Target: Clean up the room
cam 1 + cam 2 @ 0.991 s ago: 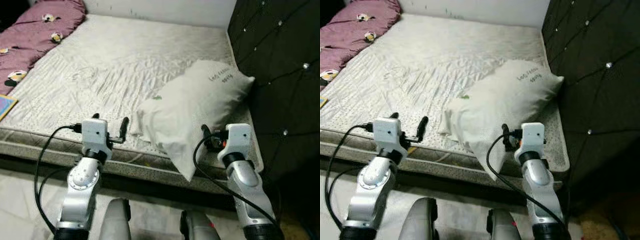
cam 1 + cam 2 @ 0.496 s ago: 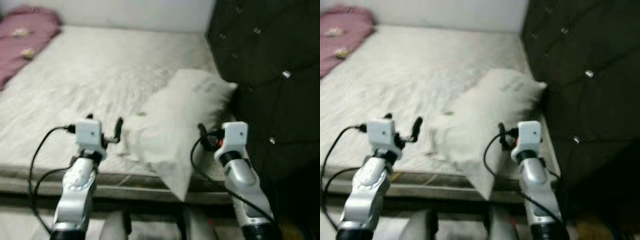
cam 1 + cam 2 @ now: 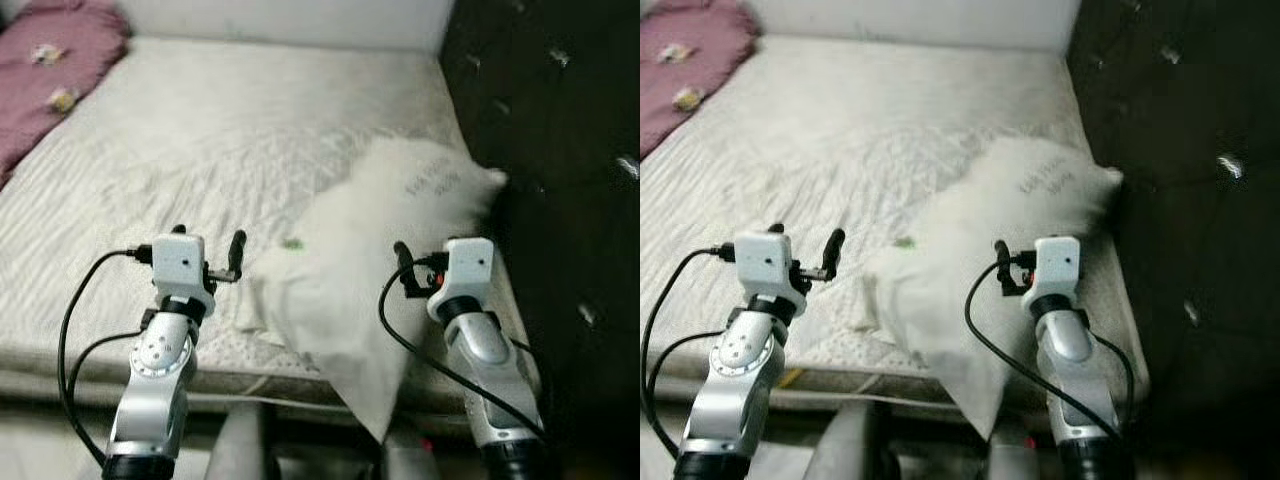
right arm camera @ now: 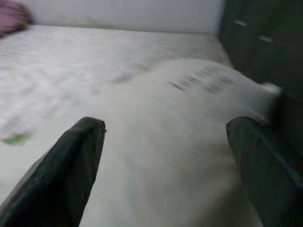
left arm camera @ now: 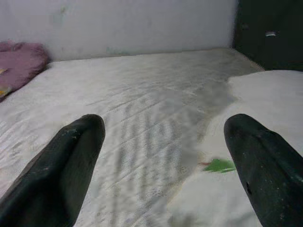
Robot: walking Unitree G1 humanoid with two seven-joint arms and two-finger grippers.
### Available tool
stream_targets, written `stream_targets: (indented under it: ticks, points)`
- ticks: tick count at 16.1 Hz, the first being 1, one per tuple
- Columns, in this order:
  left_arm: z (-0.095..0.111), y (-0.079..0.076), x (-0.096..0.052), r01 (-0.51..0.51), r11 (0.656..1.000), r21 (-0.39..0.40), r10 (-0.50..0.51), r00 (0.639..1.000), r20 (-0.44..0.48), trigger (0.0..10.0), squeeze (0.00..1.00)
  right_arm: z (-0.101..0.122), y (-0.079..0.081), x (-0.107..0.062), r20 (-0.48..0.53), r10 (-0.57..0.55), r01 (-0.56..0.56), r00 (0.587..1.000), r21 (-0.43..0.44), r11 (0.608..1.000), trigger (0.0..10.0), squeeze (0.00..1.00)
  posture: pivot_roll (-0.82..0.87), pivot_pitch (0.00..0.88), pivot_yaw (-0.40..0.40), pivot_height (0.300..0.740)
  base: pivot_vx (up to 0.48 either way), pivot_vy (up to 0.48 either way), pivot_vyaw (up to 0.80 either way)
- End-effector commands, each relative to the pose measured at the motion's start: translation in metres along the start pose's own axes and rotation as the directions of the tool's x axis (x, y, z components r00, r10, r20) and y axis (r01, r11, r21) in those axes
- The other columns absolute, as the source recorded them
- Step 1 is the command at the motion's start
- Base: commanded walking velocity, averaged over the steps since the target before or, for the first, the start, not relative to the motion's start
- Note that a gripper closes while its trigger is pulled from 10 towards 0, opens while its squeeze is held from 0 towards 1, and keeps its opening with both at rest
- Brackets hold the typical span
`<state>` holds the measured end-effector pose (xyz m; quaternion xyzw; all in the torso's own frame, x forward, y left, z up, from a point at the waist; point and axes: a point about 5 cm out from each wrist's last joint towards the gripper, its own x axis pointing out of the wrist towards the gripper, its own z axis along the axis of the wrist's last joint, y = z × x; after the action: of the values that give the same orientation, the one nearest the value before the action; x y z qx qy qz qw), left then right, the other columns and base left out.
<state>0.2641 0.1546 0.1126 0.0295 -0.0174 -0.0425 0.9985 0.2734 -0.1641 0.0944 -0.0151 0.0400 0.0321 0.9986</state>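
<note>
The bed (image 3: 200,130) spreads wide and mostly bare to the far left, bounded right by the dark headboard (image 3: 560,120). The white pillow (image 3: 380,250) overhangs the near edge beside it. Left gripper (image 5: 163,156) and right gripper (image 4: 165,156) hover with fingers apart. The camera has drawn closer than a second ago.

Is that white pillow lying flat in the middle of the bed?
No, the pillow sits at the bed's near corner beside the dark headboard, overhanging the edge.
</note>
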Motion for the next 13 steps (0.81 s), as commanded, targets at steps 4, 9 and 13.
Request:
stream_targets:
  ticks: [4, 9, 13]
  points:
    - [-0.001, -0.001, -0.005, 0.009, 1.0, 0.003, -0.009, 1.0, -0.022, 10.0, 0.0, -0.001, -0.004, -0.001, -0.002, -0.018, 0.018, 1.0, 0.012, 1.0, 10.0, 0.0, -0.04, 0.0, -0.01, 0.639, 0.0, 0.0, 0.0]
    - [0.0, 0.002, -0.009, -0.031, 0.999, 0.021, 0.032, 0.999, -0.029, 10.0, 0.0, -0.002, -0.003, -0.001, -0.008, -0.003, 0.003, 1.0, 0.021, 1.0, 10.0, 0.0, -0.03, 0.0, -0.012, 0.604, 0.0, 0.0, 0.0]
    - [0.001, 0.008, -0.009, -0.098, 0.994, 0.05, 0.1, 0.994, -0.038, 10.0, 0.0, -0.001, 0.005, 0.002, -0.002, 0.055, -0.055, 0.999, 0.006, 0.998, 10.0, 0.0, -0.02, 0.0, -0.014, 0.549, 0.0, 0.0, 0.0]
